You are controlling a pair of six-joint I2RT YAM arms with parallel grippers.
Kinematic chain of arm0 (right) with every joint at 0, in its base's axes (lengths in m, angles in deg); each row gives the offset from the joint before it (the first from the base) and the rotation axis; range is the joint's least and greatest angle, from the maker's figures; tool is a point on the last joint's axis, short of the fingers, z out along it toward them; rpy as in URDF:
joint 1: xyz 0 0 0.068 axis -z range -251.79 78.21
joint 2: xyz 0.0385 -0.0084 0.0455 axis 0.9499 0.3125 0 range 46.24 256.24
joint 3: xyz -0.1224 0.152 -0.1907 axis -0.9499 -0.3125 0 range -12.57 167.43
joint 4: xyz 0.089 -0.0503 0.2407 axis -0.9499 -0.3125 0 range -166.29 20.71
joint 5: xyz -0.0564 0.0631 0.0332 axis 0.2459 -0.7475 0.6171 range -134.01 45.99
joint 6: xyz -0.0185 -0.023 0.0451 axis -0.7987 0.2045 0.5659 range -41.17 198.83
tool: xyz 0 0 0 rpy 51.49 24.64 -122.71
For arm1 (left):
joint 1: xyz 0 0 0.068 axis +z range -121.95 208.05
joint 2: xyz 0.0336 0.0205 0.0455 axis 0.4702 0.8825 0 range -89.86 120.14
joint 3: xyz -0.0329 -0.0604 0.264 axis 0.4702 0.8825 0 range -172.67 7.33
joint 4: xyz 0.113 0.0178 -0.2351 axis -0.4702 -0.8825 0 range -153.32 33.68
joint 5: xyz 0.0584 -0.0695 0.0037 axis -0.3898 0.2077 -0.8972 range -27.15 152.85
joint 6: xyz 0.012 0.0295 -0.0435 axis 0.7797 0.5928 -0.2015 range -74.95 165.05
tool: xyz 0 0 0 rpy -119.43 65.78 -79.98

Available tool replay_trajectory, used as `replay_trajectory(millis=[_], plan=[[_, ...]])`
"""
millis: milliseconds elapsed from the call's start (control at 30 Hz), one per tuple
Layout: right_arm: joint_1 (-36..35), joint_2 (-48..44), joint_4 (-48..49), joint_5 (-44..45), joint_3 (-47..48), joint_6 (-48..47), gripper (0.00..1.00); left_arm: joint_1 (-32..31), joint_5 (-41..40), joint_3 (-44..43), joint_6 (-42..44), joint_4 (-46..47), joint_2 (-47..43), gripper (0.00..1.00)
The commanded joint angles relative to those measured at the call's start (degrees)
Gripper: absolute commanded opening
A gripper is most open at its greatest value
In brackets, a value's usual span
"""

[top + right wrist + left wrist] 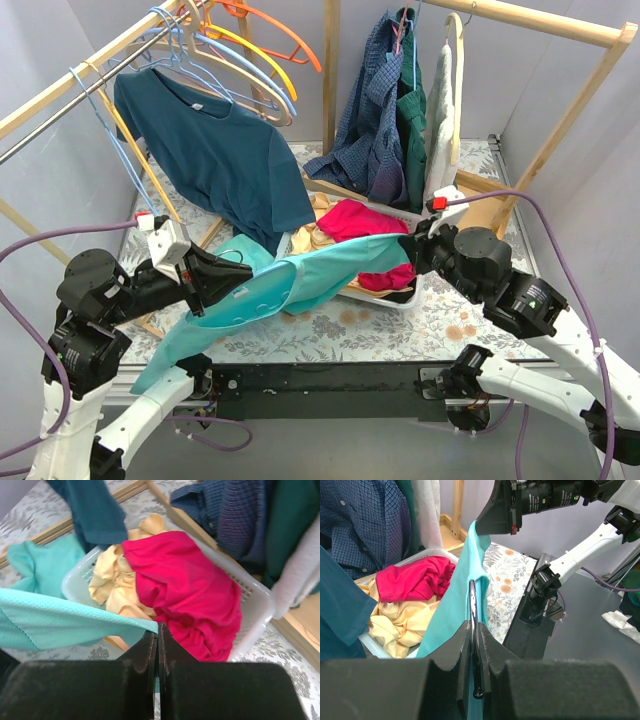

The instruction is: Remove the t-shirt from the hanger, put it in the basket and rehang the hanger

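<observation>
We hold the turquoise t-shirt (300, 285) stretched between both grippers, low in the middle of the overhead frame.
Behind it, a wooden rack (540, 20) spans the top, with a dark teal shirt (215, 150) hanging at upper left under empty hangers (240, 60) and a checked shirt (375, 110) at upper centre. A white basket (260, 595) sits just behind the stretched cloth, holding a red garment (355, 220) and a yellow one (315, 235). The table wears a floral cloth (400, 330), with grey walls around. Our left gripper (478, 645) is clamped on the black hanger (472, 610), with shirt fabric draped over it. Our right gripper (158, 635) is pinched tight on the t-shirt's edge. The fabric is pulled taut and sags at lower left.
</observation>
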Motion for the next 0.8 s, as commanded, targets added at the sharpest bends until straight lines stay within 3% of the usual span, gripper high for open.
replay_trajectory(millis=[0,200,767], plan=[[0.3,-1.9,-0.9,13.7,0.9,2.6,0.01,-0.7,0.1,-2.2,0.5,0.0,-0.9,0.00],[0.5,-2.2,-3.7,21.5,0.6,7.0,0.01,-1.1,1.2,-3.0,0.7,-0.5,-1.2,0.00],[4.4,-7.0,-3.2,33.0,-3.6,11.8,0.01,-2.6,0.2,-8.4,3.0,-1.3,-0.2,0.00]])
